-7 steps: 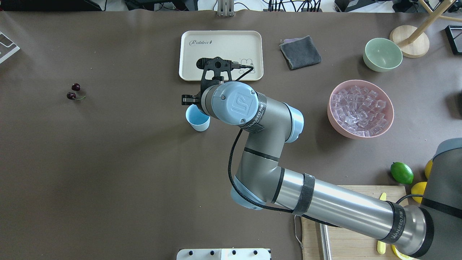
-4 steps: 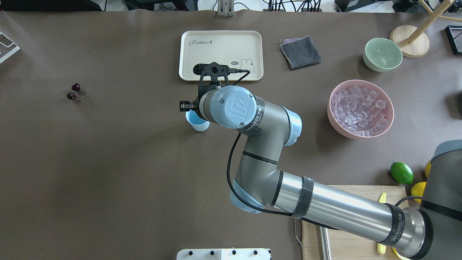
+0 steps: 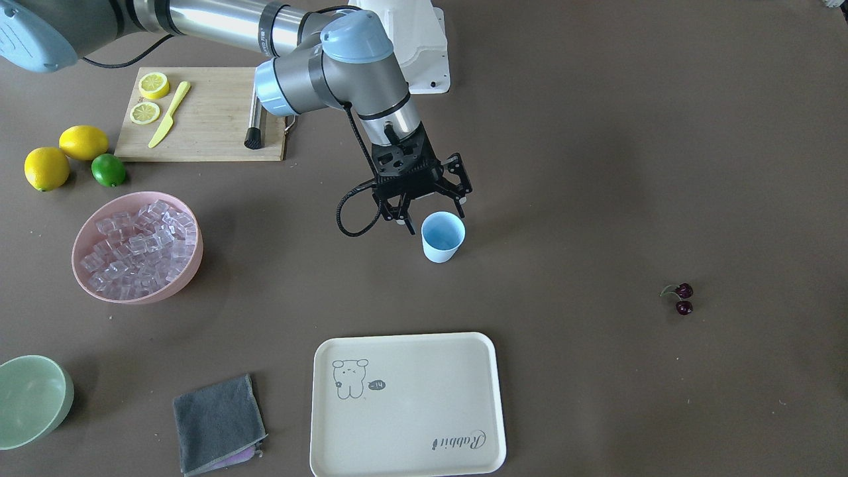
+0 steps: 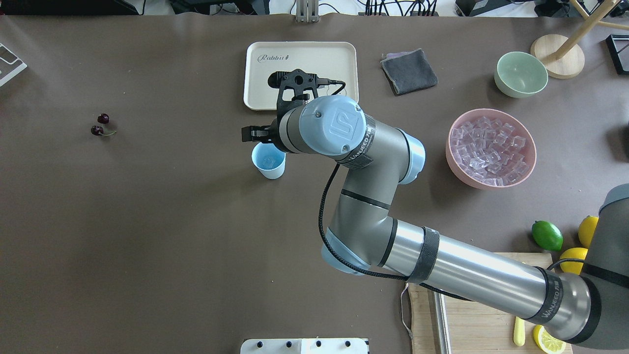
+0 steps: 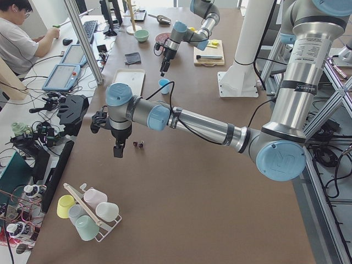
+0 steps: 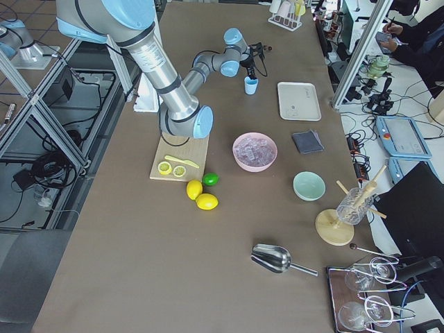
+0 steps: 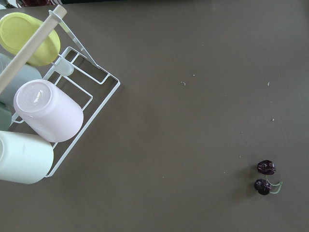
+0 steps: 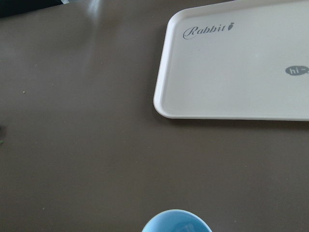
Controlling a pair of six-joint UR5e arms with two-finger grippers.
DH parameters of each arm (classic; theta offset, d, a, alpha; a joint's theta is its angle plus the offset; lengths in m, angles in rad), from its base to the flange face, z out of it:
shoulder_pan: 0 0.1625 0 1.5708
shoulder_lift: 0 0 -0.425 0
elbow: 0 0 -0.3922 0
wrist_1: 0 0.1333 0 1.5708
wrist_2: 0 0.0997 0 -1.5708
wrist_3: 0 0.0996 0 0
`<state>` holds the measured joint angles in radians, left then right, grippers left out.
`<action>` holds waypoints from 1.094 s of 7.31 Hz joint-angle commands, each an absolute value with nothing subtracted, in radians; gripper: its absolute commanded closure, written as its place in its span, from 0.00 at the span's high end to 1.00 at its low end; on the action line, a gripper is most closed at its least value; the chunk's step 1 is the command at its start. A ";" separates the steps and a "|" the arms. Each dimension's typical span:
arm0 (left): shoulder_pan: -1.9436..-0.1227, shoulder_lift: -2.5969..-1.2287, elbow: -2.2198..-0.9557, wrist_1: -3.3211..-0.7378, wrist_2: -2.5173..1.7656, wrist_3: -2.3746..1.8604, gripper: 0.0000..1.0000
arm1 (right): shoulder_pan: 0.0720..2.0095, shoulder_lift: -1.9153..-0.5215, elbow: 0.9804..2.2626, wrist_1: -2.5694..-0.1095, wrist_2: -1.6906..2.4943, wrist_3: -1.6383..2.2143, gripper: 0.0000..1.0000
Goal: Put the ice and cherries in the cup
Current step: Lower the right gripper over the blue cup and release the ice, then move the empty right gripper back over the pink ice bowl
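The right gripper (image 3: pixel 430 216) has risen off the cup (image 3: pixel 442 238) mid-desk, jaws spread, empty (a pale glint inside suggests a drop). Ice (image 4: pixel 491 147) fills the pink bowl (image 4: pixel 467 181); cherries (image 4: pixel 97 130) lie near the left edge, left gripper (image 5: pixel 117 149) empty, whether open or closed unclear.

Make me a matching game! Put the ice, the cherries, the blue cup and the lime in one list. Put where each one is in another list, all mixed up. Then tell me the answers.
Things:
1. ice
2. cherries
3. cup
4. lime

Places:
A. next to two lemons
B. close to the right gripper
C. piled in the pink bowl
D. alone on the bare table, far from the other things

Right pairs: 1-C, 2-D, 3-B, 4-A.
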<state>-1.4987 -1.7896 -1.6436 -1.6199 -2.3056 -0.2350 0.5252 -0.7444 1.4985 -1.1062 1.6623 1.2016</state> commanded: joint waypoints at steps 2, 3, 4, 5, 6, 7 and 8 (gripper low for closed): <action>-1.499 -1.798 -1.646 -1.623 -2.306 -0.238 0.98 | 0.763 -0.868 1.601 -1.111 1.988 1.183 1.00; -1.497 -1.796 -1.647 -1.624 -2.306 -0.238 0.98 | 0.834 -0.932 1.641 -1.112 2.047 1.163 1.00; -1.497 -1.793 -1.652 -1.626 -2.306 -0.239 0.98 | 0.850 -0.995 1.657 -1.118 2.039 1.134 1.00; -1.496 -1.792 -1.660 -1.626 -2.306 -0.238 0.98 | 0.906 -1.059 1.676 -1.121 2.055 1.117 1.00; -1.496 -1.787 -1.660 -1.626 -2.306 -0.238 0.98 | 0.932 -1.145 1.718 -1.123 2.052 1.062 1.00; -1.494 -1.787 -1.663 -1.631 -2.306 -0.239 0.98 | 0.955 -1.229 1.742 -1.124 2.043 0.999 1.00; -1.494 -1.787 -1.658 -1.632 -2.306 -0.236 0.98 | 0.988 -1.288 1.749 -1.124 2.048 0.971 1.00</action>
